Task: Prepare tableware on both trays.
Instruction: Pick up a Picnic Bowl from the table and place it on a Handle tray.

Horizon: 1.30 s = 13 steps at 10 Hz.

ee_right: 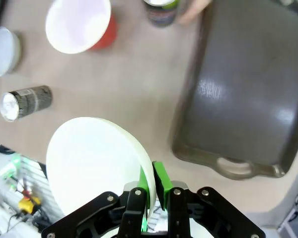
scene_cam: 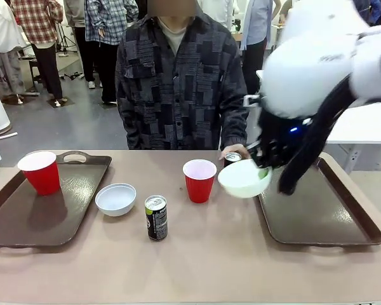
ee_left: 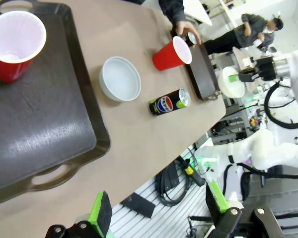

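One white bowl (scene_cam: pixel 244 178) is up off the table (scene_cam: pixel 209 254), tipped so its inside faces the near side. The right fingers (scene_cam: pixel 262 173) are clenched on its rim, one green pad inside the wall and one outside. From that arm's own camera the held bowl (ee_right: pixel 94 168) shows as a broad white round, its rim between the pads (ee_right: pixel 159 181). It hangs just left of the right tray (scene_cam: pixel 324 210), whose dark floor is bare.

Just left of the bowl, the middle cup (scene_cam: pixel 199 180) stands upright on the table, red with a white inside. Behind the gap between cup and bowl, a person's hand (scene_cam: pixel 236 151) holds the far can (scene_cam: pixel 232 158) around its side, by the right tray's far left corner. The near can (scene_cam: pixel 156 217) stands alone towards the near edge, Pepsi mark showing from the left arm's camera. The second bowl (scene_cam: pixel 115 199) sits flat on the table, just beside the left tray (scene_cam: pixel 44 210).

On that tray, at its far left corner, stands the left cup (scene_cam: pixel 40 172). The left fingers (ee_left: pixel 100 214) are released, spread wide and grasping nothing, high above the table's near edge.
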{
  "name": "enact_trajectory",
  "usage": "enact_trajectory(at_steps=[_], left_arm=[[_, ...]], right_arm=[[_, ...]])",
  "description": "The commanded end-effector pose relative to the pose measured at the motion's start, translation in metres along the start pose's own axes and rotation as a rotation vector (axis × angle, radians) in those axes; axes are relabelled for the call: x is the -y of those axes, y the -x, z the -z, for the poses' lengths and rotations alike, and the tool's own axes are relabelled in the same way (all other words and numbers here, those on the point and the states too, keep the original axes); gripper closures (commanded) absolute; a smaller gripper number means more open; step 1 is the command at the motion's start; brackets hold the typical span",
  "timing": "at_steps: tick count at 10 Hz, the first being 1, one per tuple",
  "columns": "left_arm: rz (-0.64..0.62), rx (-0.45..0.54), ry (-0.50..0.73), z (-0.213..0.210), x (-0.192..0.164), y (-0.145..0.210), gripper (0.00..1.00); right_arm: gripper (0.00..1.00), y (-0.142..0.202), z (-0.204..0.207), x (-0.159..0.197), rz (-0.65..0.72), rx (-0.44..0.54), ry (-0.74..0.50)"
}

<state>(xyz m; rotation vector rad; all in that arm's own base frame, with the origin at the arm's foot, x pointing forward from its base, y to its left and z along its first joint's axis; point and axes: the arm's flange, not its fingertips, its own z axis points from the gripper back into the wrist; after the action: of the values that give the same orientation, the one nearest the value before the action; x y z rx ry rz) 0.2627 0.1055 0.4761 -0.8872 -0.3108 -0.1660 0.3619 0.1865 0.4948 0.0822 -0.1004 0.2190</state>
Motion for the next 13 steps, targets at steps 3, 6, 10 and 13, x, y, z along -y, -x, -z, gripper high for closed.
enact_trajectory(at_steps=[3, 6, 10, 13], left_arm=[[0.006, 0.006, 0.015, -0.001, 0.0, 0.001, 0.0], [0.006, 0.006, 0.015, -0.001, 0.0, 0.001, 0.0], [0.006, 0.006, 0.015, -0.001, 0.0, 0.001, 0.0], [0.006, 0.006, 0.015, -0.001, 0.0, 0.001, 0.0]], right_arm=[[1.0, -0.001, 0.013, 0.116, -0.071, -0.047, -0.162], [1.0, -0.007, 0.029, 0.141, -0.029, -0.05, -0.135], [1.0, 0.096, 0.011, 0.059, -0.073, -0.056, -0.078], [1.0, 0.091, 0.01, 0.069, 0.016, -0.069, -0.092]])
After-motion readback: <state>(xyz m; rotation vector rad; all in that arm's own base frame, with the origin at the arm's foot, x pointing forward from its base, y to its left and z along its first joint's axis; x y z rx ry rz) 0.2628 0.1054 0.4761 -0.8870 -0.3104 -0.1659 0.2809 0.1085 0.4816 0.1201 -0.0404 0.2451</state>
